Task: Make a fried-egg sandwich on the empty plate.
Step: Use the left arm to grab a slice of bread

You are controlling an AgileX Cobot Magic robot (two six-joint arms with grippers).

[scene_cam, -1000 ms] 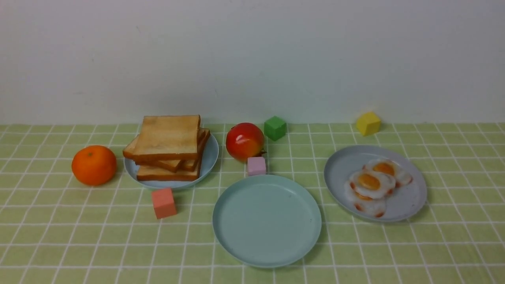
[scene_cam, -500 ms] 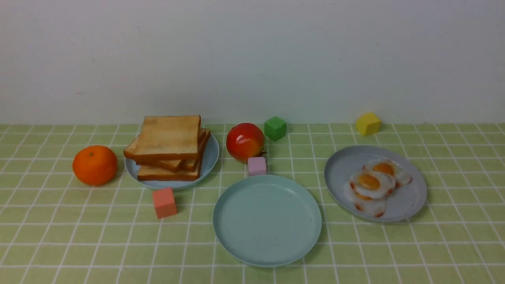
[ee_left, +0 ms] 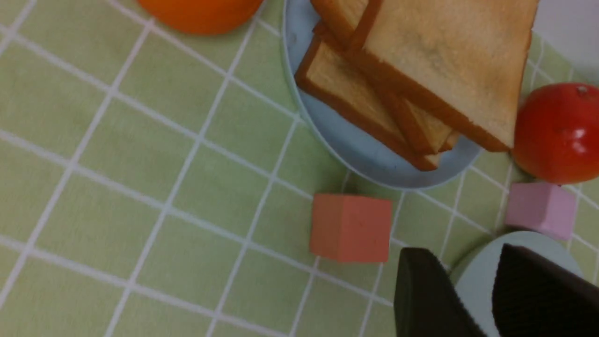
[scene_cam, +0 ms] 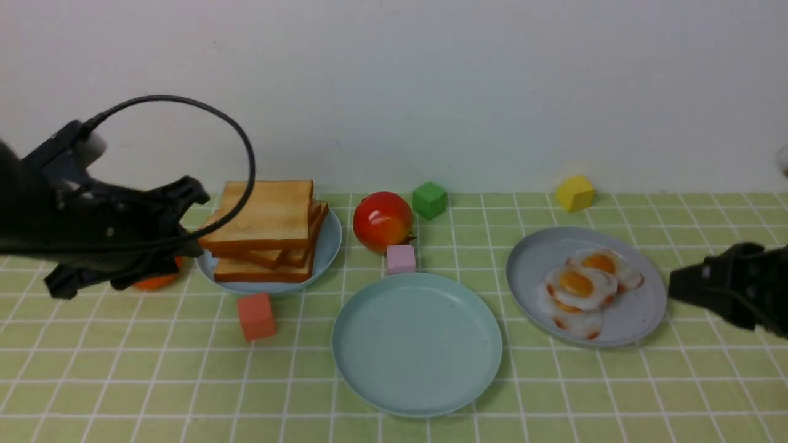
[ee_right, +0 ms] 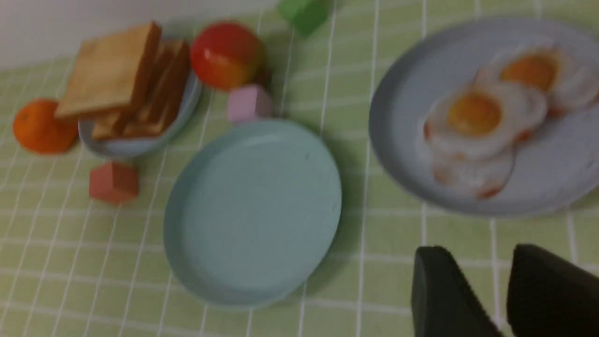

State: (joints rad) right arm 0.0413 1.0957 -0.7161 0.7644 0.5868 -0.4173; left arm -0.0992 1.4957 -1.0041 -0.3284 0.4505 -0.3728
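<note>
While parted and gripping nothing, matte black left gripper [ee_left: 468, 262] and right gripper [ee_right: 479, 252] near smooth round empty plate [scene_cam: 417, 344], square crusted toast stack [scene_cam: 265, 215], wavy-edged fried eggs [scene_cam: 578, 286].

Checked table [scene_cam: 123, 381]: empty plate [scene_cam: 417, 344], toast plate [scene_cam: 326, 247], egg plate [scene_cam: 542, 258], orange [ee_right: 44, 126], apple [scene_cam: 381, 220], coral [scene_cam: 255, 315], pink [scene_cam: 401, 258], green [scene_cam: 429, 199], yellow cubes [scene_cam: 574, 192].
</note>
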